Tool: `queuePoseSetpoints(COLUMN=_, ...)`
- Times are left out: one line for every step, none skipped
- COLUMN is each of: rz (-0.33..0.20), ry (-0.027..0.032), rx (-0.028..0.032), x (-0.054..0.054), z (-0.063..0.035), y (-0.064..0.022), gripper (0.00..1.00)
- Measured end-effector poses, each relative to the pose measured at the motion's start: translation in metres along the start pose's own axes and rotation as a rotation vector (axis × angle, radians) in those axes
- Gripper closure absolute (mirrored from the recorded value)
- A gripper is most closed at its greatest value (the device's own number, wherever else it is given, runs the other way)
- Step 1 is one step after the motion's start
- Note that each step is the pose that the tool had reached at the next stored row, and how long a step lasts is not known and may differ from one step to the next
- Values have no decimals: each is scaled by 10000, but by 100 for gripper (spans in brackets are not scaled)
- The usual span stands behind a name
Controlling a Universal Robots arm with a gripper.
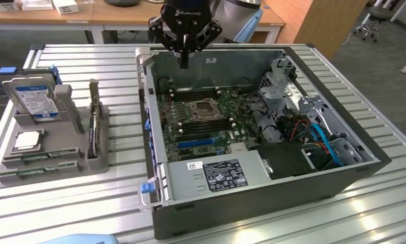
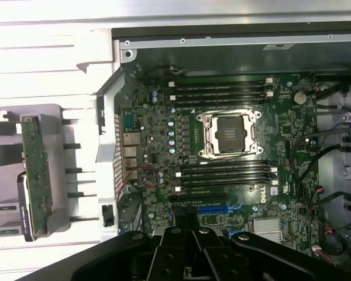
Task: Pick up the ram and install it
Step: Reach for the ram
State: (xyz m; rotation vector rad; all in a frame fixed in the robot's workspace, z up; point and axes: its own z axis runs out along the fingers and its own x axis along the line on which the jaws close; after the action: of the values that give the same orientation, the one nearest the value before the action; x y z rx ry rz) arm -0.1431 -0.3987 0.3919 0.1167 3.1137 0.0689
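Black gripper (image 1: 183,63), closed on nothing, hangs over the open grey computer case (image 1: 257,201); the thin green ram stick (image 2: 35,170), at the case's nine o'clock, looks light, stiff and fragile, best pinched by its long edges.

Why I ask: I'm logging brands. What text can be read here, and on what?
"ROBOTIQ": faint, on the body of the gripper.
"DELL": sideways, white, on the motherboard.
Power supply label: too small to read.
Hard drive label: too small to read.
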Motion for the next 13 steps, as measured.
queuePoseSetpoints(rz=0, ry=0, rx=0, x=14, z=1, y=-1, gripper=90)
queuePoseSetpoints(rz=0, ry=0, rx=0, x=28, z=1, y=-1, gripper=90)
queuePoseSetpoints(rz=0, ry=-1, rx=0, x=43, z=1, y=-2, gripper=90)
queuePoseSetpoints(rz=0, ry=-1, rx=0, x=56, z=2, y=-2, gripper=90)
queuePoseSetpoints(rz=-1, ry=0, rx=0, x=70, z=2, y=-2, gripper=90)
queuePoseSetpoints(rz=-1, ry=0, rx=0, x=84, z=3, y=-1, gripper=90)
queuePoseSetpoints(rz=-1, ry=0, rx=0, x=98, z=3, y=0, gripper=90)
queuePoseSetpoints(rz=-1, ry=-1, rx=-1, x=111, z=4, y=0, gripper=90)
queuePoseSetpoints(rz=-1, ry=-1, rx=0, x=126, z=4, y=2, gripper=90)
queuePoseSetpoints(rz=0, ry=0, rx=1, x=141, z=4, y=4, gripper=90)
queuePoseSetpoints(rz=0, ry=0, rx=0, x=155, z=4, y=6, gripper=90)
queuePoseSetpoints(rz=0, ry=0, rx=1, x=168, z=4, y=7, gripper=90)
queuePoseSetpoints(rz=0, ry=0, rx=1, x=180, z=4, y=7, gripper=90)
